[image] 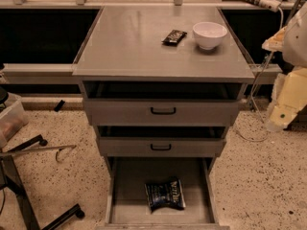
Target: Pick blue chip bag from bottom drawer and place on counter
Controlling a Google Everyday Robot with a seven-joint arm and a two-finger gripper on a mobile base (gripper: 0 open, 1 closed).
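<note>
Plastic bin (10, 118): on the speckled floor at the far left edge, only partly in view.
Counter (124, 42): flat grey top of the cabinet, mid-frame.
Upper drawers (163, 111): two shallow grey fronts with black handles, a dark gap above each.
Bottom drawer (127, 186): pulled well out, its grey floor exposed.
Blue chip bag (165, 194): lies flat on the bottom drawer's floor, near the front and slightly right of centre, crinkled, with white lettering.
Black packet (174, 37): on the counter, just left of the bowl.
White bowl (209, 34): upright on the counter, towards its right rear.
Gripper (283, 114): cream-coloured, at the right edge beside the cabinet at upper-drawer height, well apart from the bag; I cannot tell whether it is spread or closed.
</note>
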